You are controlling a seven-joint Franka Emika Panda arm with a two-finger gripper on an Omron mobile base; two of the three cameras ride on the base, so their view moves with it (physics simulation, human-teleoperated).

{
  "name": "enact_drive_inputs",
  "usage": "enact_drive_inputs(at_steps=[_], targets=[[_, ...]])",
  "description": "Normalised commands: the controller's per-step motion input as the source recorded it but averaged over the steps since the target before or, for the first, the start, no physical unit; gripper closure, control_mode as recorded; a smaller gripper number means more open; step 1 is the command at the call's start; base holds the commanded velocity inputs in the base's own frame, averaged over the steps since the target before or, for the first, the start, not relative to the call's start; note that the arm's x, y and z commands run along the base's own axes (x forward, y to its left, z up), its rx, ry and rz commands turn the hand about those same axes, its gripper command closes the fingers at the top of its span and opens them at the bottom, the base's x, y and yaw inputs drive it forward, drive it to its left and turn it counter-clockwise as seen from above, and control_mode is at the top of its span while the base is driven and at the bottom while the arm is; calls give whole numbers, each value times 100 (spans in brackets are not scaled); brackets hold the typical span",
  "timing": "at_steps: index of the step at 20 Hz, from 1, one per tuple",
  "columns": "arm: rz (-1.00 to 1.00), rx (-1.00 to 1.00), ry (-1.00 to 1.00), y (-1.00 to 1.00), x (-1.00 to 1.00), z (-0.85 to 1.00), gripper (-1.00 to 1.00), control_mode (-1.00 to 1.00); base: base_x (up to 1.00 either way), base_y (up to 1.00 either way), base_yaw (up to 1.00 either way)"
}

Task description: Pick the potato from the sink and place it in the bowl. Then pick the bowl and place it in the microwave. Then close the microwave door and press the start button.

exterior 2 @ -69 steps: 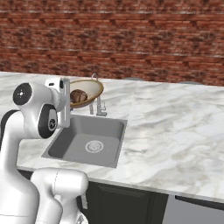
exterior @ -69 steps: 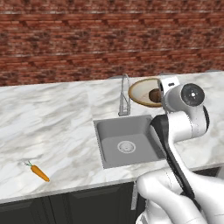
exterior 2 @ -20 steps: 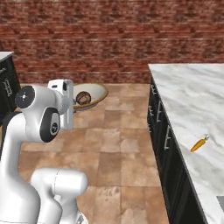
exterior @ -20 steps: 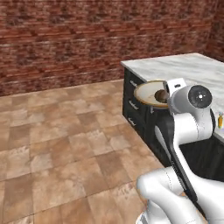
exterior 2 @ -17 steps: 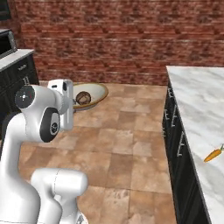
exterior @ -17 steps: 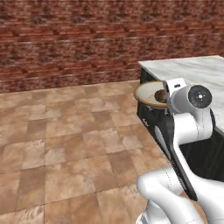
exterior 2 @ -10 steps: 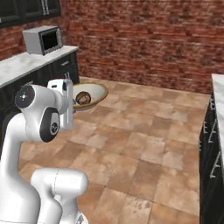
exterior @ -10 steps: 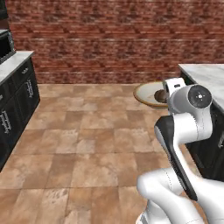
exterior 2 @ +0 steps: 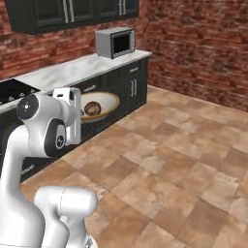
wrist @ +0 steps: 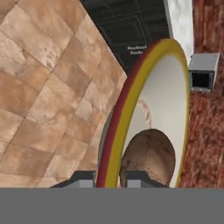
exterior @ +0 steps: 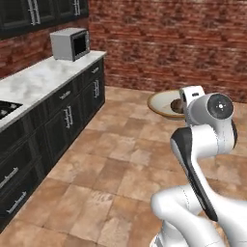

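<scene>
Gripper (wrist: 110,177) clamped on the near rim of the bowl (exterior: 163,105), one finger (wrist: 83,176) outside the rim and one inside, holding it up in the air over the tiled floor (exterior: 116,159). Potato (wrist: 148,156) resting inside the bowl against the inner finger. Microwave (exterior 2: 115,42) standing well apart on the marble counter (exterior 2: 68,70) beside the brick wall (exterior 2: 203,43), under dark cabinets (exterior 2: 63,13).

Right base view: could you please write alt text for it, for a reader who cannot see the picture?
A white robot arm carries a bowl with a potato inside, above a brown tiled floor. Behind it, dark cabinets with a marble counter run along a brick wall, and a microwave stands at the counter's far end.
</scene>
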Motion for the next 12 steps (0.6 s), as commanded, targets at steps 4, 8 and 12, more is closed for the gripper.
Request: enact_drive_inputs(at_steps=[4,8,12], targets=[[0,0,0,0,0,0,100,100,35,36,58],[0,0,0,0,0,0,100,100,39,30,59],[0,0,0,0,0,0,100,100,38,27,59]])
